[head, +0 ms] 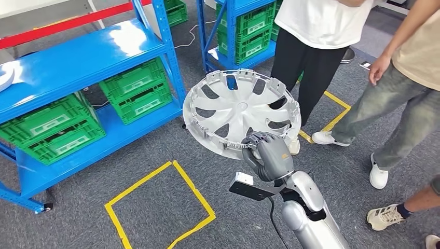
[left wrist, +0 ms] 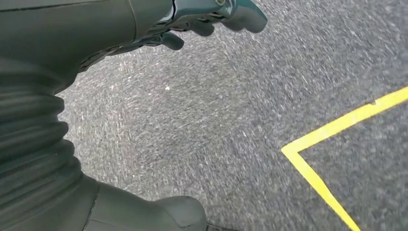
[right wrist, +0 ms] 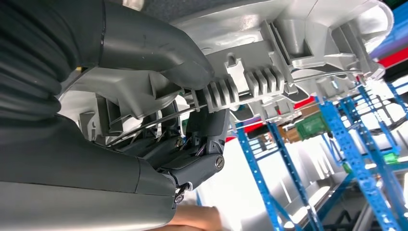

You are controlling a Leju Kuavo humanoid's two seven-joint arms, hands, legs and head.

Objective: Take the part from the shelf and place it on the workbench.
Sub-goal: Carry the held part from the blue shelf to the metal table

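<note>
Above grey carpet, the right hand (head: 270,153) grips a round, ribbed silver plastic wheel cover (head: 236,111) by its rim.

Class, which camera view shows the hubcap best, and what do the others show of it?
The head view: the whole hubcap appears, spokes and rim, held at its near edge by the right robot hand. The right wrist view shows a close-up of its ribbed rim in the grip. The left wrist view shows carpet instead.
</note>
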